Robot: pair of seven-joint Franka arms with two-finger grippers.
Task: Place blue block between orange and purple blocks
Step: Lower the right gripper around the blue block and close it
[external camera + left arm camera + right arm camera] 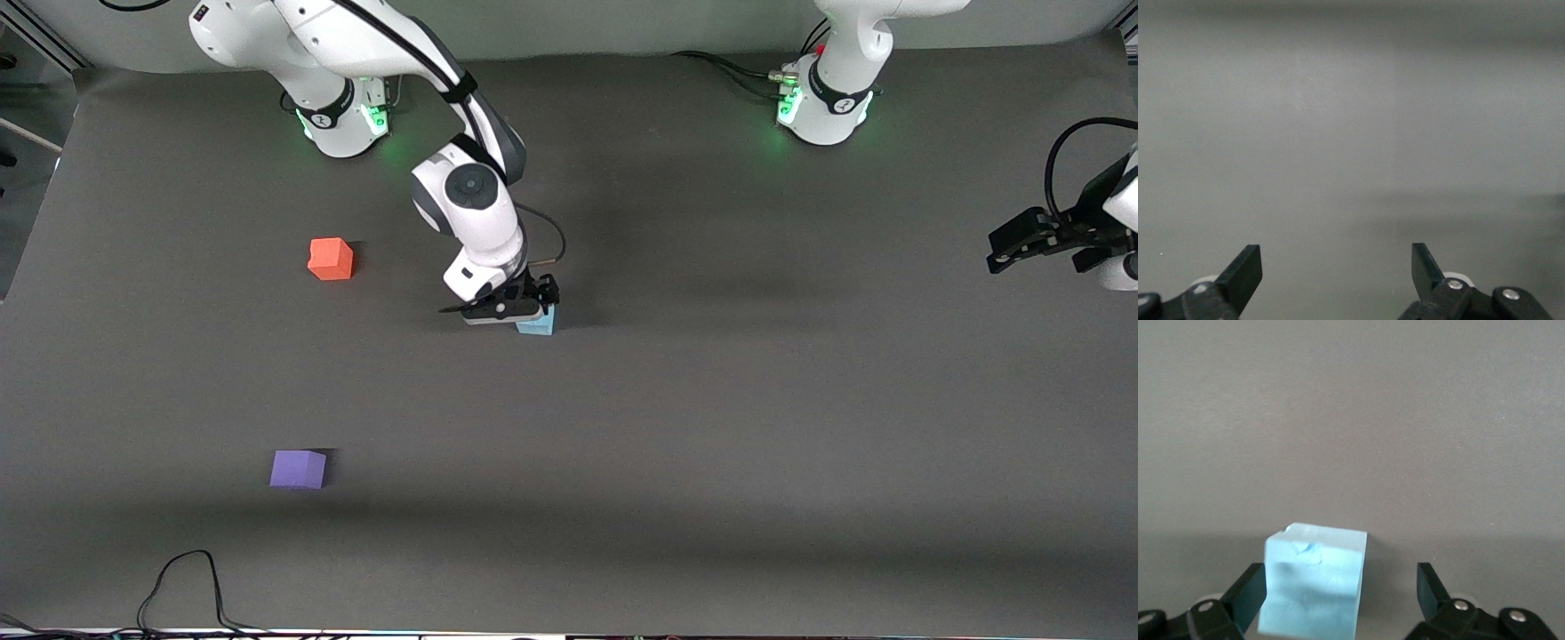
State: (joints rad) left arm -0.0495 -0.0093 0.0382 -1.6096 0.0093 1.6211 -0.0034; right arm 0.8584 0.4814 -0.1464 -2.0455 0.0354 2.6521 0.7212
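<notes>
Grey table [711,427]; blue block [1313,583] sits below wide-open right fingers [1248,593], ungripped.

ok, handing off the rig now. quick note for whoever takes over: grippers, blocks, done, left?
Right gripper: open, coming down above the blue block, block not yet between its fingers; not gripped yet.
Left gripper: open, holding nothing, waiting at the left arm's end of the table.
Blocks: blue block on the table mid-table. Orange block and purple block sit toward the right arm's end, purple nearer the front camera, a wide gap between them.
Done: nothing yet, approach to blue still under way.
Left: close, lift, carry, set it down between orange and purple.
</notes>
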